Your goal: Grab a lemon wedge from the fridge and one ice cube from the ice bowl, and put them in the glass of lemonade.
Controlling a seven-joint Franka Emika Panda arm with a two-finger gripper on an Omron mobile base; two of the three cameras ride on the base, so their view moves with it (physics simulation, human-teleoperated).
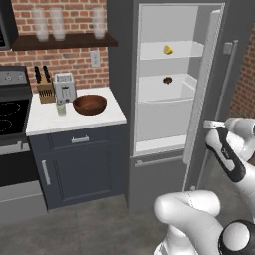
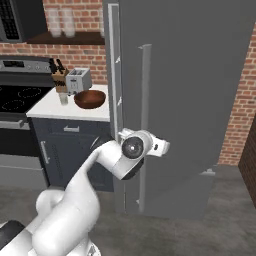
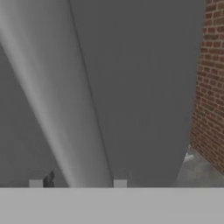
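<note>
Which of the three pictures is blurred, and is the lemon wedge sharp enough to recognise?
Left base view: sharp and evenly lit; the lemon wedge is tiny but clearly yellow on a white shelf of the open fridge. Right base view: also sharp, no glare; the fridge door hides the shelves. Hand view: soft and blurred, because the light grey handle is very close to the camera.

The lemon wedge lay on an upper shelf in the open fridge, with the counter to its left carrying the bowl, the glass left of it, and the toaster behind.
</note>
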